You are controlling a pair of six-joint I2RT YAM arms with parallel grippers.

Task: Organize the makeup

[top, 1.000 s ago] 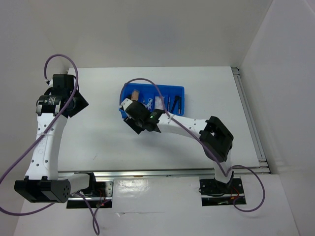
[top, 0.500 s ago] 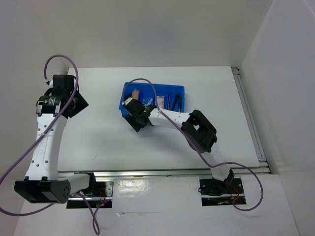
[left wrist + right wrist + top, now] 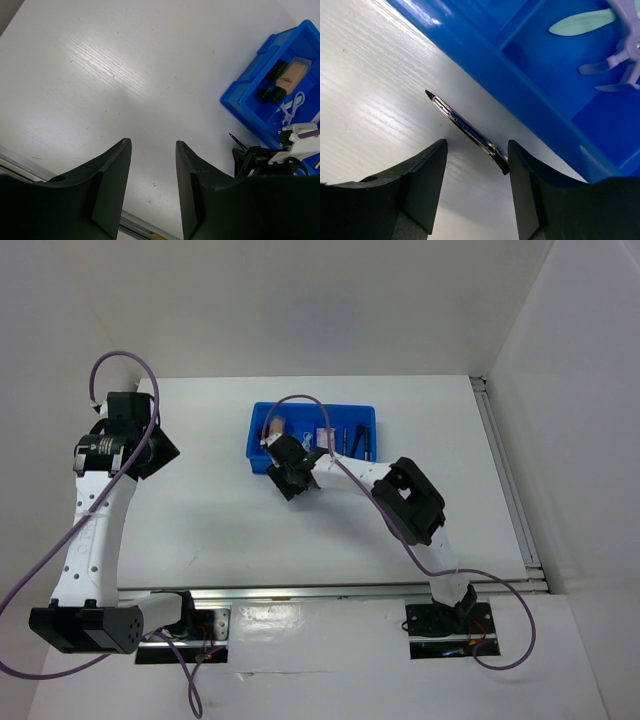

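beside the blue tray (image 3: 485, 75), right fingers (image 3: 420, 185) hover parted (empty) over a slim shiny stick (image 3: 462, 127); left fingers (image 3: 115, 185) parted and empty too, but high over bare table.

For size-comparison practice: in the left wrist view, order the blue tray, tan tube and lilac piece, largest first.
1. Blue tray: largest by far, though cut off by the frame.
2 and 3. Tan tube and lilac piece: similar length; the tube is thicker, but too alike to rank.
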